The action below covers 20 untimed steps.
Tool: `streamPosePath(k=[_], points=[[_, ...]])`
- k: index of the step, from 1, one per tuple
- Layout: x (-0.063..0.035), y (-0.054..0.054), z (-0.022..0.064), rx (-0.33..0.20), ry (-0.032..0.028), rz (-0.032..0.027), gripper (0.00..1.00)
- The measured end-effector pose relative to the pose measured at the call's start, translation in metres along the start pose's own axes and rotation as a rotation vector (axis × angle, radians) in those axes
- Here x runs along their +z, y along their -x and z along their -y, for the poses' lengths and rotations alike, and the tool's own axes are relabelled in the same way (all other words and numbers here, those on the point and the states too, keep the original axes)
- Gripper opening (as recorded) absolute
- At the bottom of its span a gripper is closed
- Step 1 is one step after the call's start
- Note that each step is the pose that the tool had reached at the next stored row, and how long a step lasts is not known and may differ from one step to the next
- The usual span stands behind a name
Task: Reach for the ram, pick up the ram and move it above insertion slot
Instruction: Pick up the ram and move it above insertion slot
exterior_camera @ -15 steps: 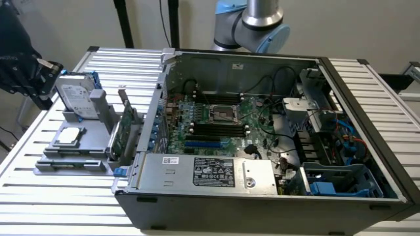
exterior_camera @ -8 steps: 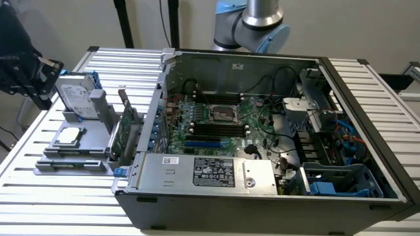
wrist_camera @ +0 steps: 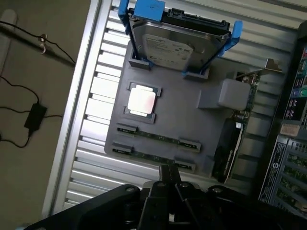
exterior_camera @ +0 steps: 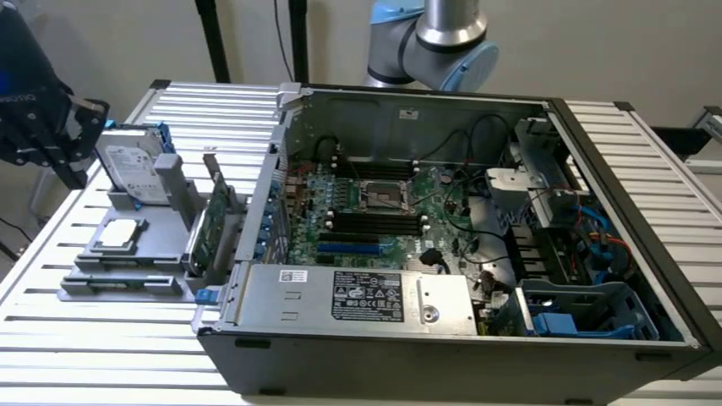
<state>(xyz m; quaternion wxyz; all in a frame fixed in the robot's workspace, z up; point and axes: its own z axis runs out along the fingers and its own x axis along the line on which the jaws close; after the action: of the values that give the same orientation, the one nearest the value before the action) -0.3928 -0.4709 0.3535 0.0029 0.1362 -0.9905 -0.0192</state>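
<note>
My gripper [wrist_camera: 169, 175] hangs over the gray holder [wrist_camera: 182, 120], nearest the ram [wrist_camera: 154, 156]. The ram sits in the holder's clips, near the square chip [wrist_camera: 142, 100]. The gripper is shut.

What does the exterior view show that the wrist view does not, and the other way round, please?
The exterior view gives the inside of the open computer case: the motherboard, its black slots, the labelled power supply, plus the arm's joint beyond the case. The wrist view gives the floor with a black adapter and cables, and two thin green ram sticks standing on edge in the grey holder. Both share the holder, the hard drive in its blue frame, the square processor chip and the upright expansion card.
</note>
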Motion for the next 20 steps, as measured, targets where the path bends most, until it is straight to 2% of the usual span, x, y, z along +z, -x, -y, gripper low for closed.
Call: streamPosePath(k=[20], points=[[0.0000, 0.0000, 0.0000, -0.364, -0.0002, -0.0142, 0.11]])
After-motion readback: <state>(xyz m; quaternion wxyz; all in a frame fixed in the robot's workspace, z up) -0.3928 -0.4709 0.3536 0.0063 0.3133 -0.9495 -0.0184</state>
